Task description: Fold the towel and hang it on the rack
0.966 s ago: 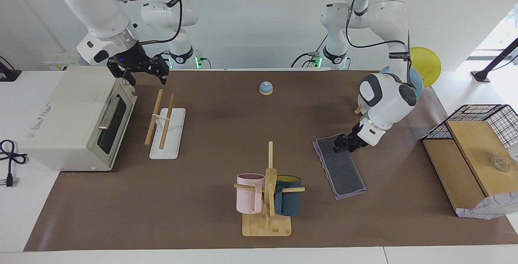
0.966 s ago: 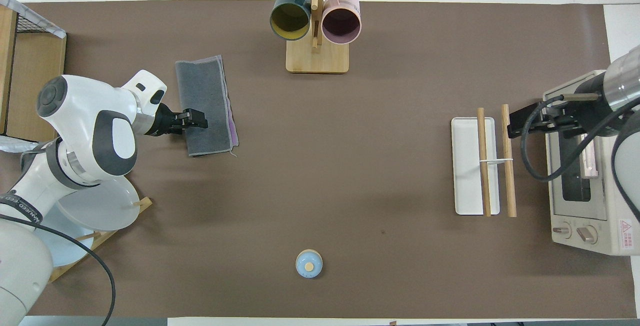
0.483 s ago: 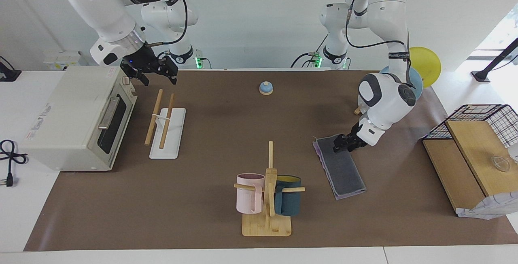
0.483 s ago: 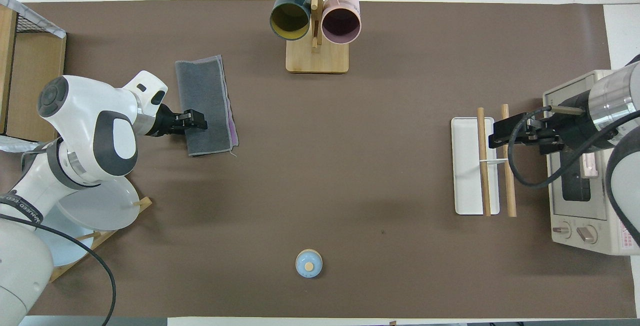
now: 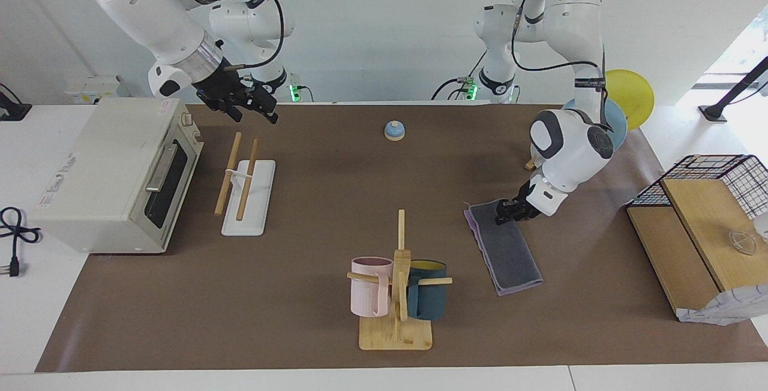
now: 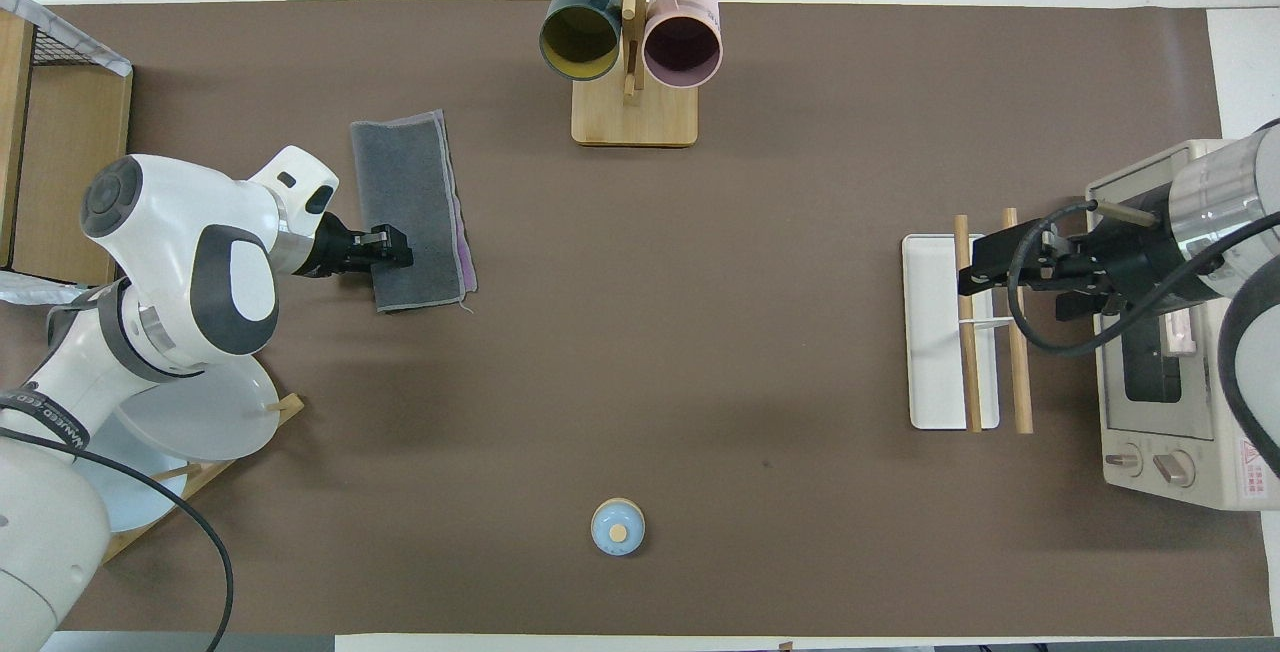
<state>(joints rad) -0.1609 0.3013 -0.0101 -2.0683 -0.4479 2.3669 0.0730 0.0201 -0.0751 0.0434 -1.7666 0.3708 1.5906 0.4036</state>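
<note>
Towel is lying folded, grey face up, toward the left arm's end. Its robot-side end is being met by left gripper; finger state can't be told. Right gripper is being held raised near rack, fingers apart. Next, probably: firm pinch, lift, carry to rack.

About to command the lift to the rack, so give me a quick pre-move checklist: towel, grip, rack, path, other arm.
1. Towel folded, grey face up, flat on the mat: ok.
2. Left gripper at the towel's end nearer the robots; secure pinch: cannot tell.
3. Rack upright, both rods bare: ok.
4. Path along the table: mug tree and bell stand off the direct line: ok.
5. Right gripper raised over the rack, in the way of hanging: not ok.
</note>
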